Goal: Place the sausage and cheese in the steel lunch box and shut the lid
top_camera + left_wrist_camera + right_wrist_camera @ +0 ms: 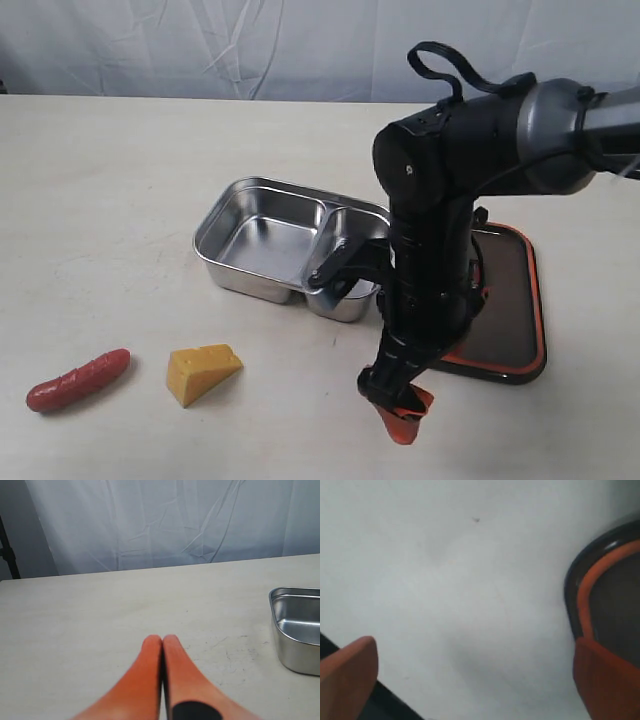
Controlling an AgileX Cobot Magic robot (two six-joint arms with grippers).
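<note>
count | sausage (78, 381): 1 | cheese (203, 371): 1 | steel lunch box (265, 245): 1 | lid (512, 300): 1 | claws: 2 (left claw (162, 641), right claw (401, 416))

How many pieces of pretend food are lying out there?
2. The sausage lies at the exterior view's front left; the cheese sits just right of it, not touching. Both are outside the steel lunch box. The arm may hide more.

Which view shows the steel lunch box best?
The exterior view: the shiny rectangular steel lunch box shows both compartments there. The left wrist view catches one end only; the right wrist view, nothing.
</note>
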